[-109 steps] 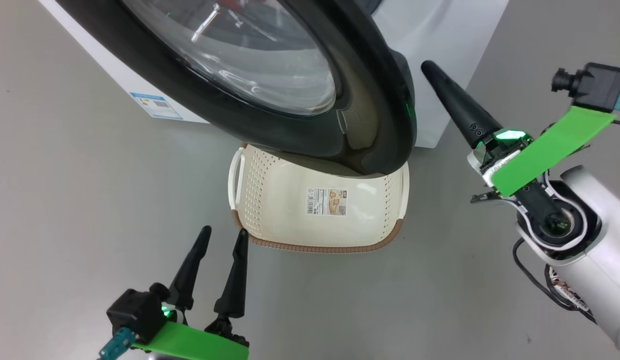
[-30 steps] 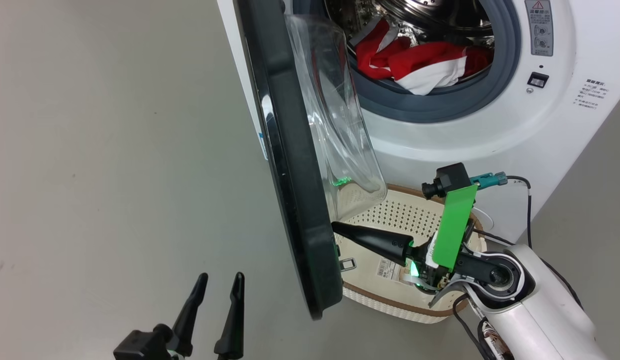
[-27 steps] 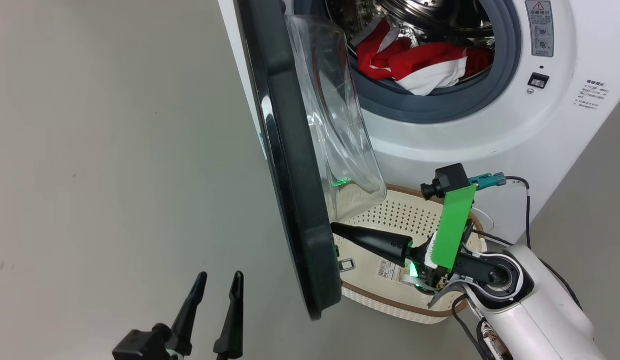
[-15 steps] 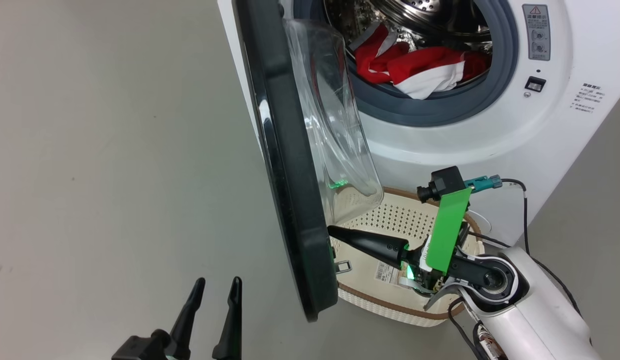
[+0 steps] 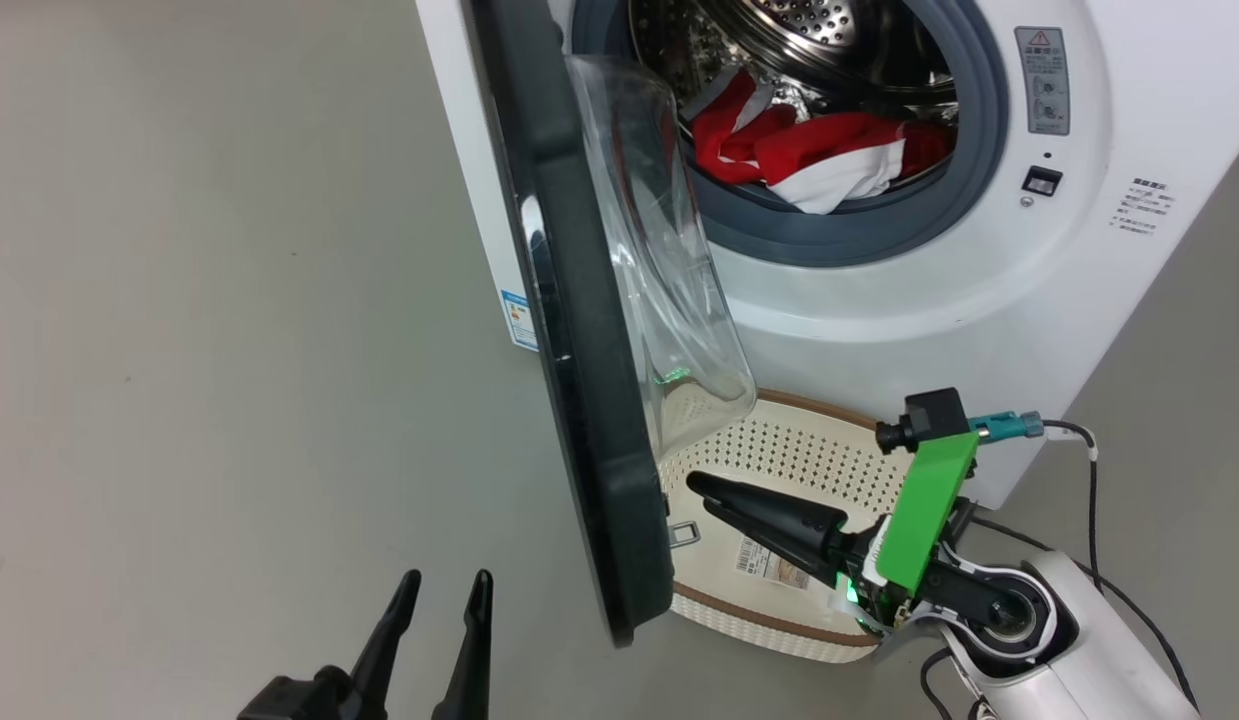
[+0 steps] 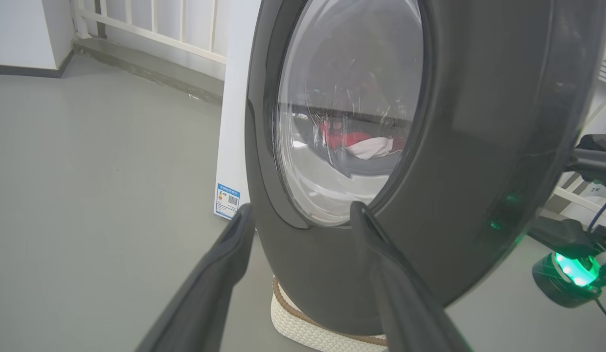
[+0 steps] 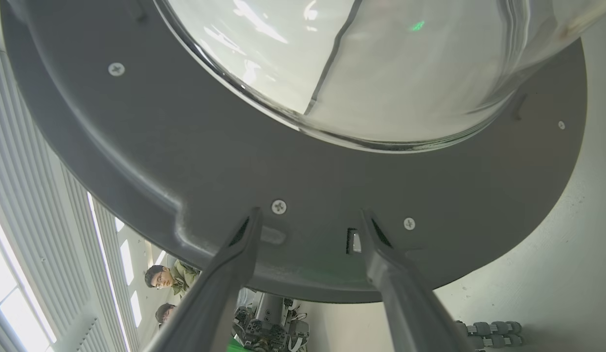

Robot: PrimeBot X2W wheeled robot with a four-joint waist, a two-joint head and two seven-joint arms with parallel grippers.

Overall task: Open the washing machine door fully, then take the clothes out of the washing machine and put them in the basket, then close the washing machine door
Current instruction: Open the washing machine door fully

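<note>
The right gripper (image 5: 704, 490) hangs low over the basket (image 5: 779, 622) with its two fingers spread. The tips point at the inner face of the door (image 5: 569, 350), just beside its lower edge. Whether they touch it cannot be told.

The basket sits on the floor against the washer (image 5: 879, 320), partly under the swung-out door. It has a barcode sticker (image 5: 769, 560) on its bottom.

The clothes (image 5: 809, 160) lie well above and beyond this gripper, in the drum (image 5: 829, 40). They are red with a white panel and spill onto the grey ring.

The left gripper (image 5: 446, 580), fingers also apart, hangs on the door's outer side.

The left wrist view gives the door's glossy front, the clothes seen through the glass, and a blue label (image 6: 227, 200) on the washer's side. The right wrist view gives the door's back with its screws, and two people (image 7: 166, 281) beyond the rim.
</note>
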